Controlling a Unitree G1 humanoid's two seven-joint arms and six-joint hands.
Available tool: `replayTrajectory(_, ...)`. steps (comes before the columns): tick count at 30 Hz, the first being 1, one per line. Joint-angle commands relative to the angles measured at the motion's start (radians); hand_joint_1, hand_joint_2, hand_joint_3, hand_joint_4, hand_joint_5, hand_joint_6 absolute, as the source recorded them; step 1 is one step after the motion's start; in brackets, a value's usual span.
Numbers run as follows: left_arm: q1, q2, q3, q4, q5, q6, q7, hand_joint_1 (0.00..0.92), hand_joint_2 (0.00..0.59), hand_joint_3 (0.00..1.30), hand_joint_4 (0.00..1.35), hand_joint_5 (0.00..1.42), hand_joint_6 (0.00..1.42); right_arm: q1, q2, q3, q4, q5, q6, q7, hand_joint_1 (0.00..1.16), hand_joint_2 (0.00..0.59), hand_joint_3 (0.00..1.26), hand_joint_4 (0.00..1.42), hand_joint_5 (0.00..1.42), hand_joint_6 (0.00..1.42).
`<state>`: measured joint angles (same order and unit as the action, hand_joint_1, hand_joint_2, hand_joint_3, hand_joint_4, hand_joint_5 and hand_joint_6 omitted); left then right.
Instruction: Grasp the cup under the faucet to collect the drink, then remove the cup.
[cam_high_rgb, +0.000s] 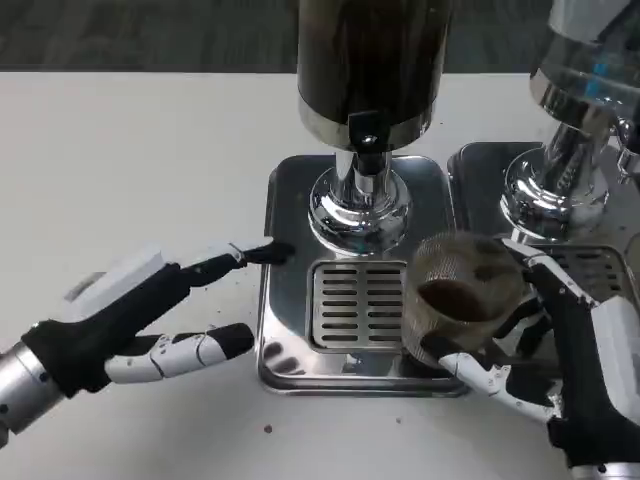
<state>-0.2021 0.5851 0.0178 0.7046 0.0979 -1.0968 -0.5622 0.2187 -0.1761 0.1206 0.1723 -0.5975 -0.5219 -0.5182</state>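
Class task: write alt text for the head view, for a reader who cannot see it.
The robot's right hand holds a clear cup of dark drink at the drip tray's right edge, beside the dispenser's faucet. Its left hand reaches toward the tray.

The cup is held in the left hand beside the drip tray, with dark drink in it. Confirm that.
Not quite: the head view shows the cup held by the right hand, not the left hand, which holds nothing. The rest stands: it is at the drip tray's right edge, with dark drink inside.
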Motion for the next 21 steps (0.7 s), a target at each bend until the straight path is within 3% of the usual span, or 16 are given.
replayTrajectory(1,0.024,0.034,-0.014,-0.028,0.036,-0.03,0.031,0.0,0.178,0.17,0.13,0.13,0.17,0.021,-0.002,-0.013,-0.053,0.02,-0.016,0.0,0.67,0.245,0.58,0.71,0.84,1.06)
replayTrajectory(21,0.115,0.118,-0.047,-0.133,0.041,-0.129,0.06,0.0,0.171,0.11,0.02,0.02,0.11,0.142,-0.003,-0.02,-0.191,0.023,-0.038,0.044,0.67,0.245,0.59,0.72,0.86,1.11)
